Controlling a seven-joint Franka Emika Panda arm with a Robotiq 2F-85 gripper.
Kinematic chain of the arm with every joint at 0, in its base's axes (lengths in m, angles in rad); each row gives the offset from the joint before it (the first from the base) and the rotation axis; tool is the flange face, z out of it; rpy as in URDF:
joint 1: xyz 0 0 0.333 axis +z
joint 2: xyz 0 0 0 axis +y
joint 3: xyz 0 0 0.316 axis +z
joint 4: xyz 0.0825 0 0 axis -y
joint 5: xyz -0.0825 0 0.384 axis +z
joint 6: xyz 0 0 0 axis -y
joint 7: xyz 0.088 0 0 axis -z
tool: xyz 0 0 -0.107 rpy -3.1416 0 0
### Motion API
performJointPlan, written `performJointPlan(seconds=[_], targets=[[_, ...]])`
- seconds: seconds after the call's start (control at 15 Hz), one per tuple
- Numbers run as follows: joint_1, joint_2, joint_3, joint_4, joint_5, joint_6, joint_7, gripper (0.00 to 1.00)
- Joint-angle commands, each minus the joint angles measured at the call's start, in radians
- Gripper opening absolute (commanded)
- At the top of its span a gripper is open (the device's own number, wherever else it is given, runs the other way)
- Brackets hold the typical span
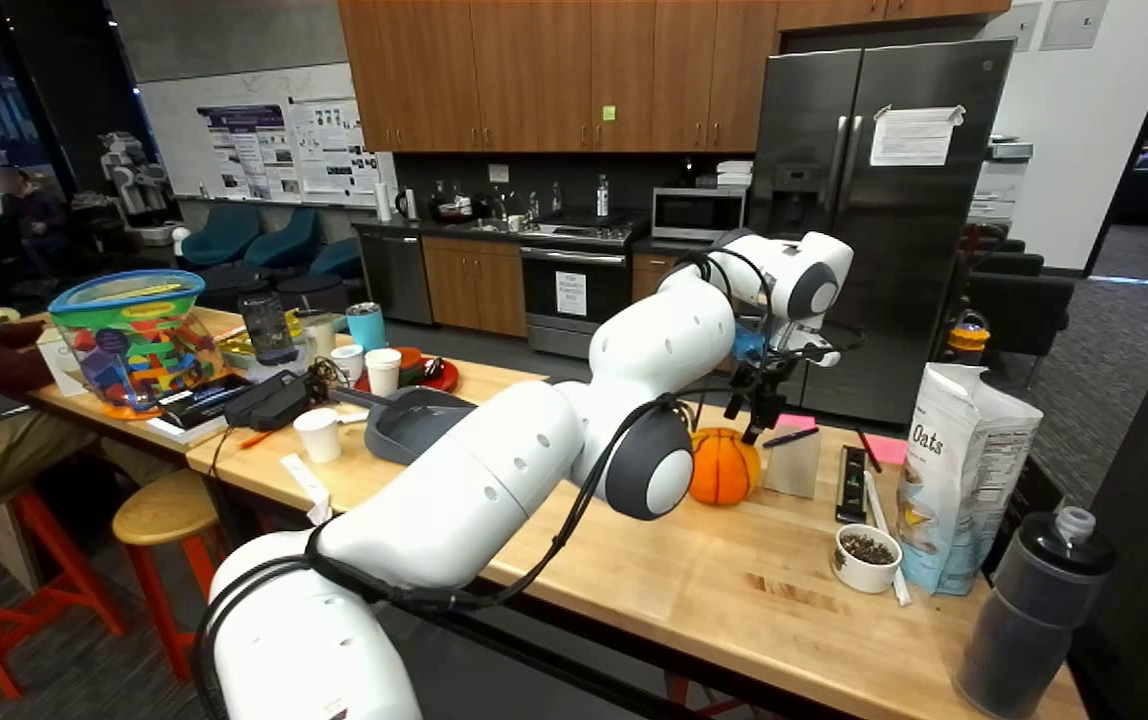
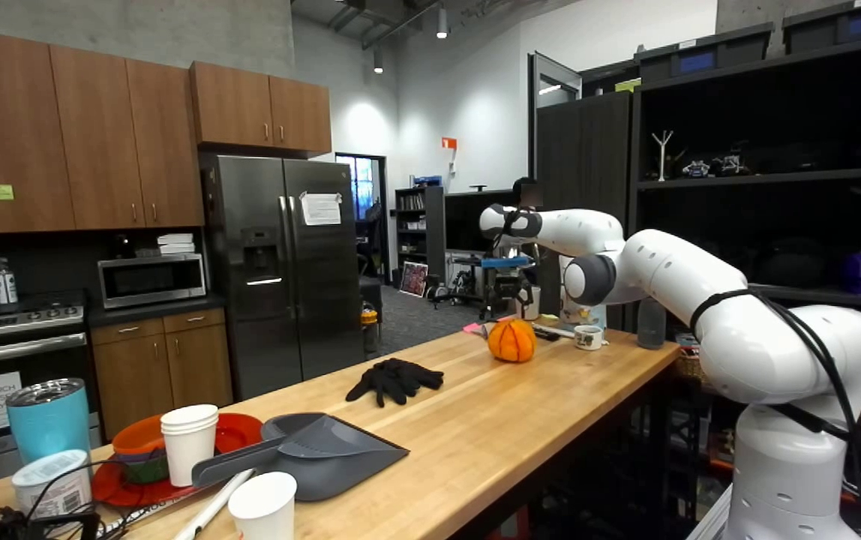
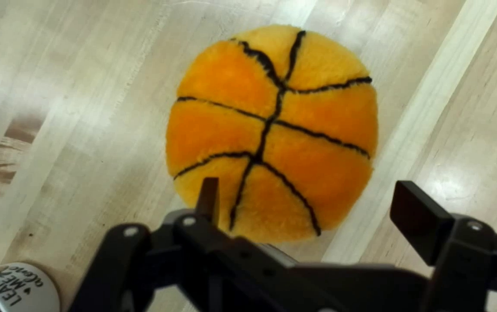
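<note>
An orange plush ball with black seam lines, like a basketball, sits on the wooden table (image 1: 634,560). The ball shows in both exterior views (image 1: 724,466) (image 2: 511,340) and large in the wrist view (image 3: 274,130). My gripper (image 3: 307,190) is open, with its two black fingers wide apart and nothing between them. In the wrist view the left finger overlaps the ball's lower edge and the right finger is over bare wood. In both exterior views the gripper (image 1: 746,420) (image 2: 507,307) is above and beside the ball, seemingly without touching it.
Near the ball are a small upright card (image 1: 792,468) and a dark pen (image 1: 791,437). A white cup of dried leaves (image 1: 866,560), an oats bag (image 1: 964,480) and a dark bottle (image 1: 1034,610) stand nearby. Black gloves (image 2: 397,379) and a grey dustpan (image 2: 340,457) lie farther along.
</note>
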Motion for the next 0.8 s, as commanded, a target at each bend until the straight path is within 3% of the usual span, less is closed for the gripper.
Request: performJointPlan(seconds=[0.0, 0.4, 0.47, 0.53, 0.73], targets=[[-0.002, 0.012, 0.003, 0.023, 0.003, -0.034, 0.0, 1.0], [-0.007, 0.034, -0.005, 0.024, -0.003, -0.043, 0.013, 1.0], [-0.01, 0.04, -0.006, 0.026, -0.002, -0.036, 0.014, 0.75], [-0.013, 0.042, -0.005, 0.025, 0.002, -0.039, 0.02, 0.75], [-0.027, 0.044, 0.0, 0.022, 0.012, -0.047, 0.035, 0.54]])
